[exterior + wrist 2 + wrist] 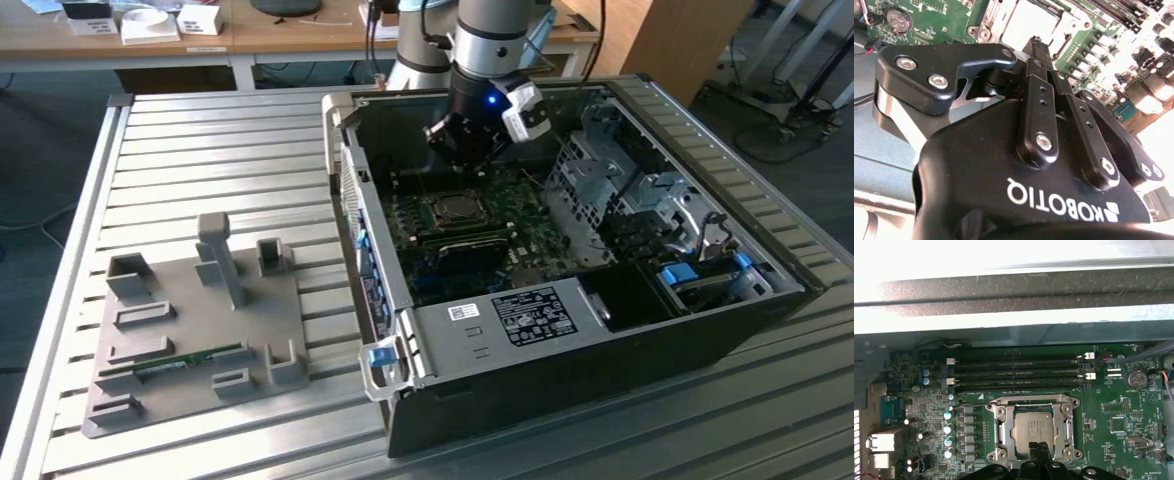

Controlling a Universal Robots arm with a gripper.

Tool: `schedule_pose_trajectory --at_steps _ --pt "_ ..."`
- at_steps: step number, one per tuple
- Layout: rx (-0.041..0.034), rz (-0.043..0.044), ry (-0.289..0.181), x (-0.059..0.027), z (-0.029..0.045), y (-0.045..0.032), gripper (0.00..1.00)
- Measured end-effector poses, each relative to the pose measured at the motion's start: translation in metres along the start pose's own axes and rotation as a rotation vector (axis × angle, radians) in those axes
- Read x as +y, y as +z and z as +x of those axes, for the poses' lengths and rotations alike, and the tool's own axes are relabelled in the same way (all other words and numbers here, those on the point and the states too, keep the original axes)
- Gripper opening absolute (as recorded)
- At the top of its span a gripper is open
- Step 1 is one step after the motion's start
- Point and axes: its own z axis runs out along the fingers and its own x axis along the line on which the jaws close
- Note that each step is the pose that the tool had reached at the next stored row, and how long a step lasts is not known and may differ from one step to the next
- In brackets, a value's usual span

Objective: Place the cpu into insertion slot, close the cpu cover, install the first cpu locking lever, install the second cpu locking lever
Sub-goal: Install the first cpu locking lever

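The cpu is a silvery square chip lying flat in the insertion slot on the green motherboard. Around it lies the cpu cover, a silver frame folded down with the chip showing through its window. A thin wire lever runs along one side of the socket; whether it is latched I cannot tell. My gripper hovers just over the chip's near edge with its black fingers pressed together and nothing between them. In the exterior view the gripper hangs inside the open case above the cpu.
Long black memory slots run beside the socket, and a coin battery sits further along. The case walls, a drive cage and a power supply hem the board in. A grey fixture plate with a green memory stick lies on the exterior view's left.
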Motion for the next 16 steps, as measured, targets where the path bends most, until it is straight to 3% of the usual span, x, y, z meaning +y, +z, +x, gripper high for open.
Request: schedule_pose_trajectory --at_steps 8,11,16 --pt "-0.0002 -0.0001 0.000 -0.0011 0.0227 -0.0009 0.11" --pt "-0.0005 0.0001 0.000 -0.0011 0.0248 -0.0013 0.11" --pt "-0.0038 -0.0003 0.000 -0.0010 0.0245 -0.0090 0.11"
